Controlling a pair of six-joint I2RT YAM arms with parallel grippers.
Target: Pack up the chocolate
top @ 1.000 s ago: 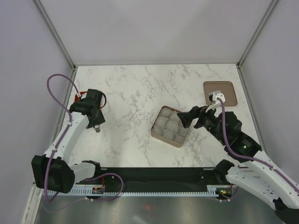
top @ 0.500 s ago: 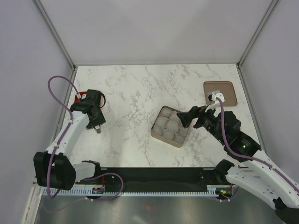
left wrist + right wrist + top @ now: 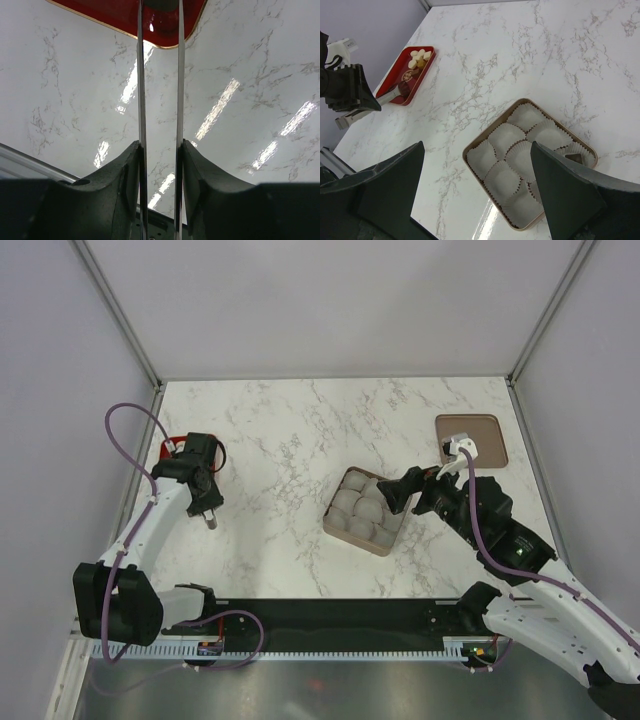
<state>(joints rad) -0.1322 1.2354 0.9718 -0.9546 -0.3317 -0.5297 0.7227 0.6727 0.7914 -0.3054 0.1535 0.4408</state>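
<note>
Chocolate (image 3: 418, 54) is mostly sitting on the red tray (image 3: 100, 7), upper left in my right wrist view. There are a few pale pieces at the far end and a dark piece (image 3: 404, 89) at the near end. One more dark bit (image 3: 574, 159) is already in the box (image 3: 355, 543), at its right corner. These pieces look light, hard and smooth, so I reckon they'd skid or pop out if squeezed on a rounded edge. I'd take each one across its flat sides, low down and gently, since too much pressure probably marks them.

My left gripper (image 3: 396, 91) has its thin metal fingers (image 3: 141, 100) drawn near together with a slim gap, tips reaching the dark piece on the tray. They run off the top of the left wrist view, so I can't tell if it's actually pinching yet. My right gripper (image 3: 477, 144) hangs spread wide over the box's paper cups (image 3: 506, 137), holding nothing.

Versus a second ago, from overhead, the left gripper has barely moved over the tray. The right gripper has stayed put over the box. Box and lid (image 3: 490, 435) haven't budged.
</note>
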